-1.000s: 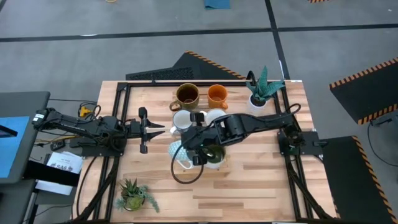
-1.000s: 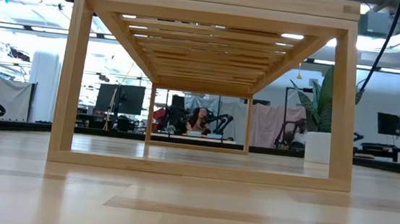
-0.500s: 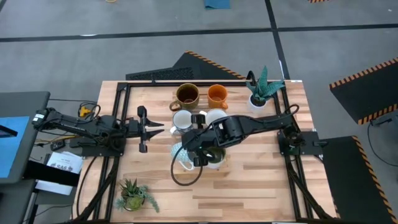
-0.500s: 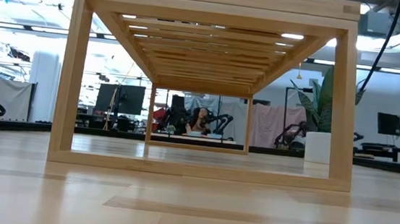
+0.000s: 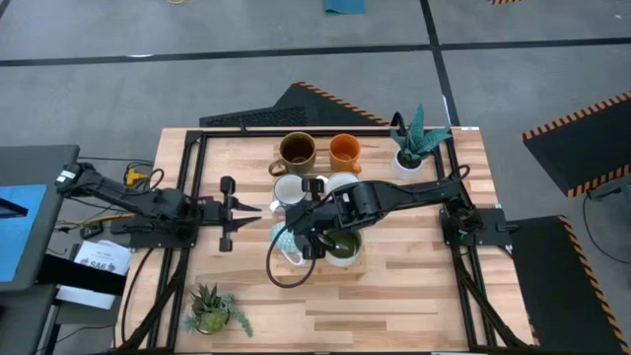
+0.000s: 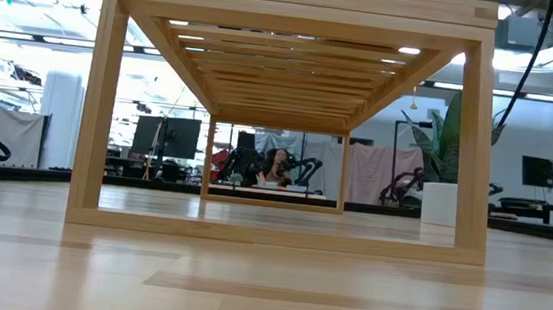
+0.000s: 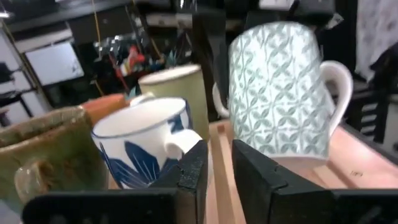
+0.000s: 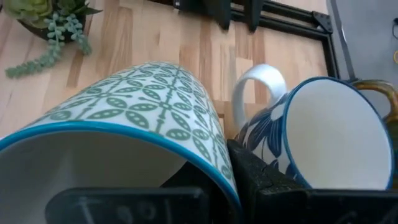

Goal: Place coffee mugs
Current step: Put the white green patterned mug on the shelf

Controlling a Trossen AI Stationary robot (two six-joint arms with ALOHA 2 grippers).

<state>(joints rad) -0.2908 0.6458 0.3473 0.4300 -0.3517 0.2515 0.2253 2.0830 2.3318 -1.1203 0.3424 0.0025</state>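
one patterned mug (image 8: 155,112) is clamped at its rim by the right gripper (image 5: 314,240); left gripper (image 5: 258,208), at nine o'clock, has its fingers parted.

Right gripper (image 5: 301,240) clamped mid-table; left gripper (image 5: 258,208) just beside.
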